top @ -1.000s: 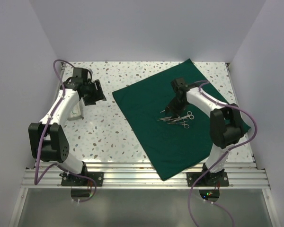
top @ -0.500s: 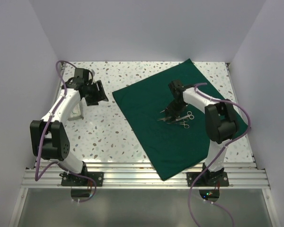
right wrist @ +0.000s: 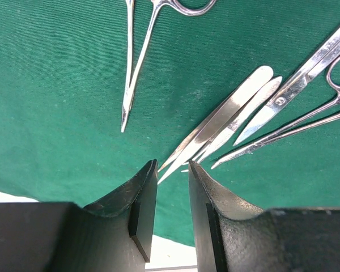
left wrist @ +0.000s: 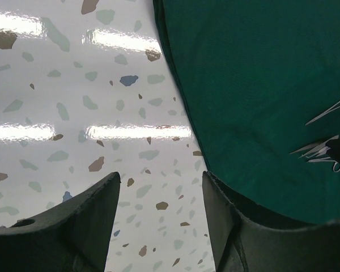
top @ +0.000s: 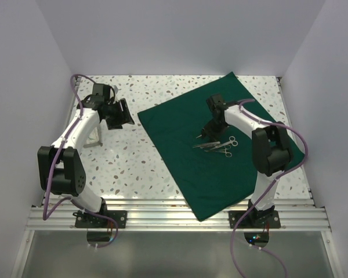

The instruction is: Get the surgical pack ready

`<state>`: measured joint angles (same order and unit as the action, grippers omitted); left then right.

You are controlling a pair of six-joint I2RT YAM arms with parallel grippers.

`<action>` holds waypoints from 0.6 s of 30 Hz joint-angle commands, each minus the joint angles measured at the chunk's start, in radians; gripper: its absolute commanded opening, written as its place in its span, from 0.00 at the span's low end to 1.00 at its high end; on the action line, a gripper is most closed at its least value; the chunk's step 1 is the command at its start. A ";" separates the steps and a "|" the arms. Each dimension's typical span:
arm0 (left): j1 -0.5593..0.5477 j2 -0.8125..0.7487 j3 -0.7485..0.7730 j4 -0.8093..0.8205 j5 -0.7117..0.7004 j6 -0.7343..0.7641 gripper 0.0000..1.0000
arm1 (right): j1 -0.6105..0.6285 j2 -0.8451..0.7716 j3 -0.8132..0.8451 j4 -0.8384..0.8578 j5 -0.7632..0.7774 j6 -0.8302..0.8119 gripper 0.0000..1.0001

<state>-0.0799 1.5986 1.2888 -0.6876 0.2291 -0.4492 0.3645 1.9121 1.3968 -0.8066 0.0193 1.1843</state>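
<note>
The dark green drape point(top: 180, 145) lies spread flat on the speckled table, one corner pointing to the back. Several silver instruments point(top: 217, 145) lie together on it, near its middle. My right gripper point(top: 207, 132) hangs just behind and left of them, pointing down. In the right wrist view its jaws point(right wrist: 173, 167) stand a narrow gap apart with nothing gripped, and the tweezers' tips point(right wrist: 226, 113) lie just beyond the fingertips. Forceps point(right wrist: 137, 62) lie further off. My left gripper point(top: 123, 114) is open over bare table, left of the drape's edge point(left wrist: 260, 85).
A small pale metal tray point(top: 93, 138) sits by the left wall, partly hidden under my left arm. White walls close in the table on the left, back and right. The drape's near corner reaches the metal rail point(top: 162, 211) at the front.
My right gripper's jaws have narrowed, and it has come down slightly toward the instruments. My left gripper has shifted a little to the right, toward the drape.
</note>
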 commanded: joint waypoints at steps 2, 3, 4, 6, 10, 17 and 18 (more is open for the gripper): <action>-0.006 0.004 0.010 0.036 0.015 0.026 0.63 | 0.001 -0.002 -0.002 0.006 0.044 0.040 0.32; -0.006 0.004 0.010 0.037 0.015 0.026 0.64 | 0.002 0.001 -0.013 0.009 0.042 0.044 0.31; -0.006 0.006 0.012 0.036 0.018 0.026 0.64 | 0.002 0.004 -0.015 0.012 0.042 0.047 0.31; -0.008 0.011 0.015 0.036 0.022 0.024 0.63 | 0.002 0.011 -0.016 0.018 0.041 0.049 0.31; -0.012 0.017 0.029 0.031 0.027 0.024 0.64 | 0.002 0.036 -0.021 0.030 0.041 0.048 0.31; -0.018 0.015 0.027 0.031 0.032 0.030 0.64 | 0.002 0.047 -0.025 0.024 0.044 0.058 0.30; -0.018 0.015 0.029 0.030 0.033 0.030 0.64 | 0.001 0.048 -0.025 0.024 0.045 0.060 0.30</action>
<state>-0.0906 1.6070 1.2888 -0.6880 0.2424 -0.4442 0.3645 1.9526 1.3781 -0.7891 0.0319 1.2163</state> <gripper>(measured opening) 0.637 0.299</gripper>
